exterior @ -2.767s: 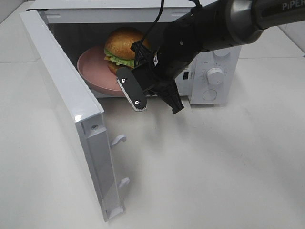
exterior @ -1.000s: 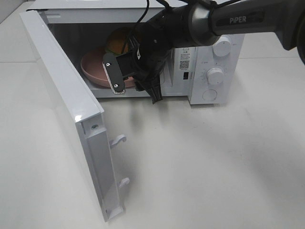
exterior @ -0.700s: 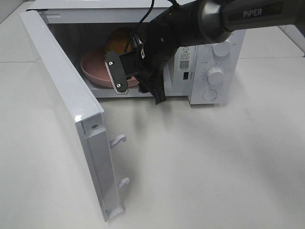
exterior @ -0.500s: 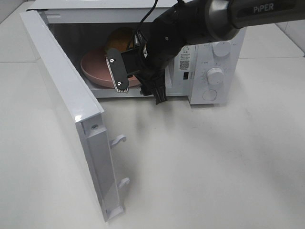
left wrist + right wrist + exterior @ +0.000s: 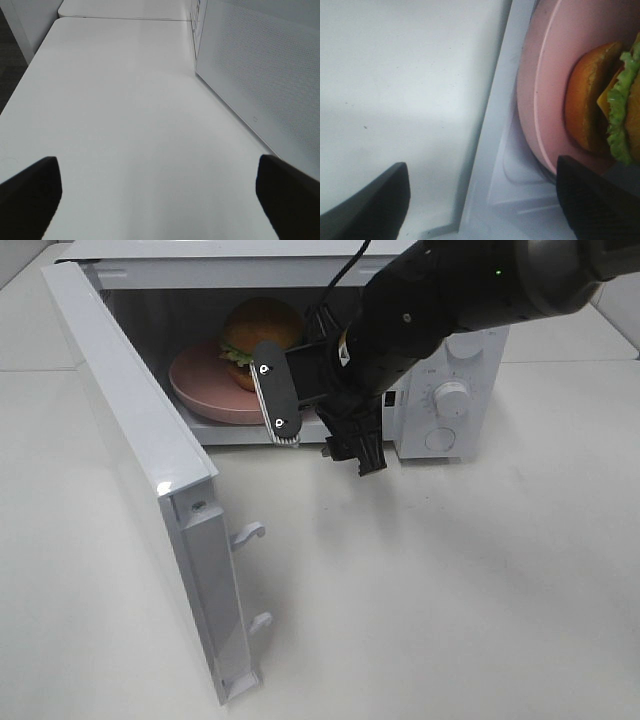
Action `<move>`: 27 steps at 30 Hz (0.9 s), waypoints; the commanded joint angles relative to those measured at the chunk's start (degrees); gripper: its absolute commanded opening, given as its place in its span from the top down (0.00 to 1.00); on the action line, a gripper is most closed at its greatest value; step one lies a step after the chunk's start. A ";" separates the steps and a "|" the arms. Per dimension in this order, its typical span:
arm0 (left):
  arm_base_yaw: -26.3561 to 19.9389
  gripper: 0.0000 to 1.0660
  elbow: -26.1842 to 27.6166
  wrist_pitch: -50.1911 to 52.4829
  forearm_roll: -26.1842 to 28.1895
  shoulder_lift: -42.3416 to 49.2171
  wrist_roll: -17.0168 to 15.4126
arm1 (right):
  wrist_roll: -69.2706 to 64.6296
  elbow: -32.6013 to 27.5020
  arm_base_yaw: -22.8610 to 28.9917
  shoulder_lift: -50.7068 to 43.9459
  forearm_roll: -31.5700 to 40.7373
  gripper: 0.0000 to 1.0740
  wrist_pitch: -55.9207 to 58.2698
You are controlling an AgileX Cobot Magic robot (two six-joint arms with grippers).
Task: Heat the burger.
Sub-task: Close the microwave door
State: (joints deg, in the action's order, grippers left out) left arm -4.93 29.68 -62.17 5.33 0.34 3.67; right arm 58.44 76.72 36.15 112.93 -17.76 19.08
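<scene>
Exterior high: burger [image 5: 258, 328] sits on pink plate [image 5: 200, 390] inside open microwave [image 5: 450, 430].

We take this for a robotics lab, not a kitchen: a white microwave [image 5: 445, 400] stands alone on a bare white table [image 5: 450, 590], a black robot arm [image 5: 470, 290] works over it, and a second plain white table [image 5: 125, 9] adjoins the first, with dark flooring [image 5: 9, 70] beside them.
</scene>
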 commanded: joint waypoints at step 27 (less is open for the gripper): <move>0.34 0.08 -0.06 0.92 -0.06 0.80 -0.06 | -62.28 -13.69 0.23 -25.73 0.00 0.29 25.44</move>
State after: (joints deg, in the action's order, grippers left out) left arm -4.93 29.68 -62.17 5.33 0.34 3.67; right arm -1.32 63.20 36.15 88.41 -17.76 41.54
